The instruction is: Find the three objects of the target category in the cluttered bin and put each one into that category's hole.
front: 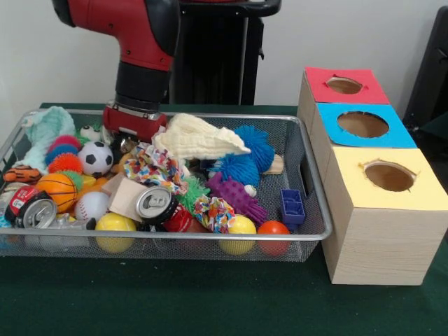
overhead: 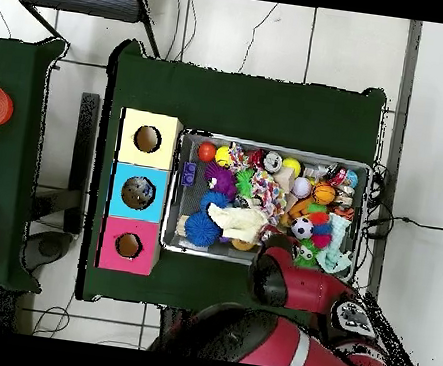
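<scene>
The silver wire-mesh bin (front: 175, 238) is full of clutter: a soccer ball (front: 96, 157), a small basketball (front: 57, 190), a baseball (front: 92, 205), yellow balls (front: 115, 225), drink cans (front: 155, 204), spiky blue (front: 245, 157) and purple (front: 234, 196) toys, and cloths. My gripper (front: 126, 143) reaches down into the bin's far left part, just behind the soccer ball; clutter hides its tip. The hole (front: 344, 85) in the red-topped box is farthest from the camera. In the overhead view the arm (overhead: 275, 269) covers the gripper above the bin (overhead: 276, 146); the red box's hole (overhead: 128, 245) shows at the left.
Blue-topped (front: 362, 124) and yellow-topped (front: 389, 176) boxes stand in a row with the red one, right of the bin. A cream cloth (front: 196, 138) lies beside the gripper. A blue block (front: 292, 206) sits in the bin's near right corner. The table is dark green.
</scene>
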You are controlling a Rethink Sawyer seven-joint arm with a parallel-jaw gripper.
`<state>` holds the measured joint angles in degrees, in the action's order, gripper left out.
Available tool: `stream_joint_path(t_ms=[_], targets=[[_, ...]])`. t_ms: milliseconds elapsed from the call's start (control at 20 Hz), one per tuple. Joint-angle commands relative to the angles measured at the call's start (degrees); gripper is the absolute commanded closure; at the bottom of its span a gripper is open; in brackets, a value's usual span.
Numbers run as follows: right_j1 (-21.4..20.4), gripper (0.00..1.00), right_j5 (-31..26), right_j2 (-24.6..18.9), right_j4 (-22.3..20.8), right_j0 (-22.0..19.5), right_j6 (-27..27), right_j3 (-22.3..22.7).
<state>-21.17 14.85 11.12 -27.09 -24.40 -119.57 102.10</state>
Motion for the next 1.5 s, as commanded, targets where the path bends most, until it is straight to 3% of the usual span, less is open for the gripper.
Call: stream_joint_path(t_ms=[50,550,750,1000,1250,1500], targets=[[-1.29,0.00,-10.20,0.53,-4.35,-3.18,6.19,-14.41],[-4.28,0.00,-11.24,0.72,-9.30,-2.59,2.91,-15.91],[-5.95,0.00,-14.74,-2.71,-11.20,-4.46,4.53,-16.64],[-5.71,0.00,-12.25,-1.56,-13.18,-3.12,2.63,-18.02],[-8.67,0.00,-16.62,-6.86,-16.70,-5.81,6.51,-19.03],[-9.49,0.00,-19.00,-10.33,-18.04,-7.57,7.05,-19.22]])
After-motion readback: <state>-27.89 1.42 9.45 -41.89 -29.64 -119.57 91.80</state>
